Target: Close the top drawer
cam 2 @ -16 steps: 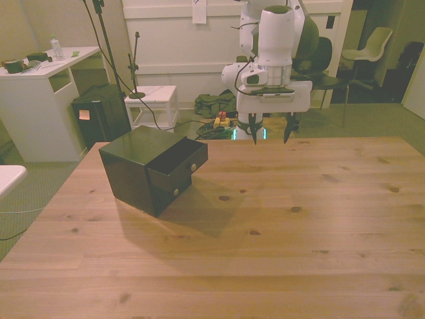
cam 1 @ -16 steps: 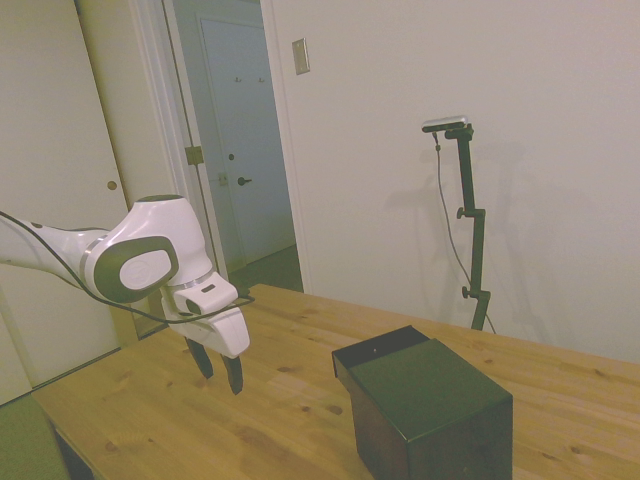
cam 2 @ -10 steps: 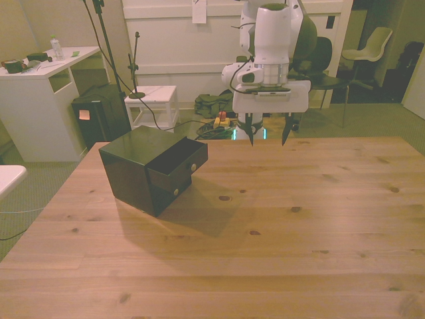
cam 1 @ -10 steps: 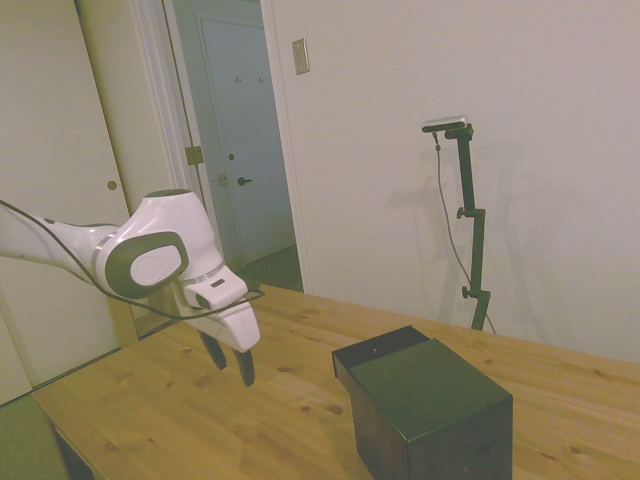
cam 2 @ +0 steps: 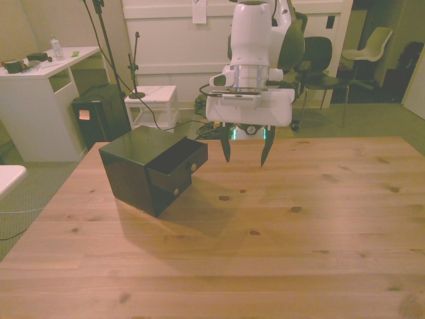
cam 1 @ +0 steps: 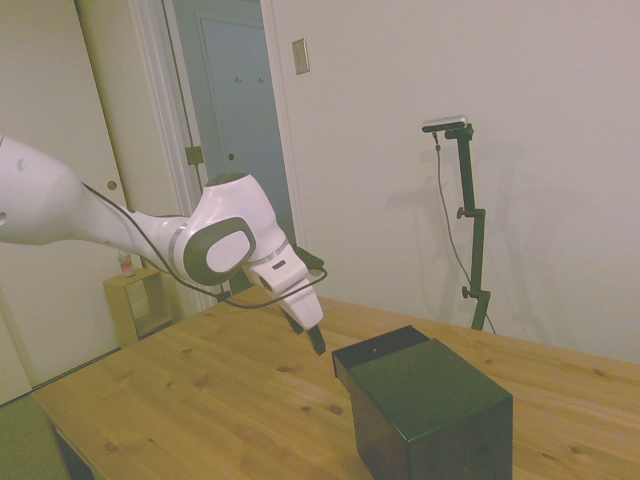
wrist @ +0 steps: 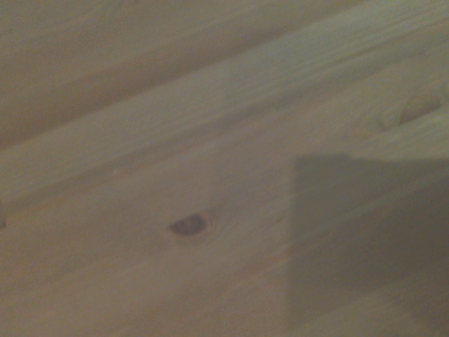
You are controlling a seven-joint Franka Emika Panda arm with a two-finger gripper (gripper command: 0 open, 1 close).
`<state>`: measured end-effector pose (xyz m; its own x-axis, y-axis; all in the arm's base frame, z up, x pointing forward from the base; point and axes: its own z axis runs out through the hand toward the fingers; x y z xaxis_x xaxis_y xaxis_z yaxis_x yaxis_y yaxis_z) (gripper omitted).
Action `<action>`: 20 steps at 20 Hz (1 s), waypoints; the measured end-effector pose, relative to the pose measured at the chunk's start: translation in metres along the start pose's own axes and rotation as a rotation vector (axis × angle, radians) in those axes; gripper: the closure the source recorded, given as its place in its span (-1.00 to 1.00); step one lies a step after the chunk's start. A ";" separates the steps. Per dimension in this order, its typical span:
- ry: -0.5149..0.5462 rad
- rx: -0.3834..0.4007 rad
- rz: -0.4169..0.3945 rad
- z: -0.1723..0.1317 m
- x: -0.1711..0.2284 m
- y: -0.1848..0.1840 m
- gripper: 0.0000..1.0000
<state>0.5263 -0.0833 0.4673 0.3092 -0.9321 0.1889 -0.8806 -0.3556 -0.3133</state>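
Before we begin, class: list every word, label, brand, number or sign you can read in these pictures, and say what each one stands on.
No text can be read anywhere.
The paper on the back wall in the front view: too small to read.
The pale tag on the black unit on the floor: blurred.
The cabinet, its top drawer and the gripper: no lettering visible.

text: none legible | labels: none legible | numbers: none legible

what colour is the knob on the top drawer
Pale, silvery white against the black top drawer; the knob shows best in the front view.
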 end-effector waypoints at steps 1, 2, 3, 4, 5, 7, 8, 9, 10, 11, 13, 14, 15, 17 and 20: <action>0.010 0.013 0.020 -0.002 0.007 -0.003 -1.00; 0.022 0.025 0.038 -0.004 0.013 -0.006 -1.00; 0.033 0.035 0.055 -0.006 0.019 -0.008 -1.00; 0.042 0.042 0.071 -0.006 0.024 -0.009 -1.00; 0.052 0.049 0.084 -0.007 0.028 -0.010 -1.00; 0.064 0.048 0.101 -0.004 0.036 -0.010 -1.00; 0.066 0.044 0.109 -0.001 0.040 -0.010 -1.00; 0.068 0.041 0.113 0.002 0.042 -0.009 1.00; 0.068 0.037 0.116 0.005 0.044 -0.009 1.00; 0.067 0.034 0.119 0.007 0.045 -0.009 1.00; 0.065 0.033 0.124 0.009 0.044 -0.009 1.00; 0.066 0.035 0.128 0.008 0.044 -0.010 1.00; 0.066 0.036 0.132 0.007 0.044 -0.011 1.00; 0.070 0.032 0.133 0.007 0.045 -0.010 1.00; 0.075 0.027 0.146 0.007 0.047 -0.009 1.00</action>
<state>0.5512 -0.1245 0.4721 0.1500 -0.9665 0.2085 -0.9040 -0.2195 -0.3670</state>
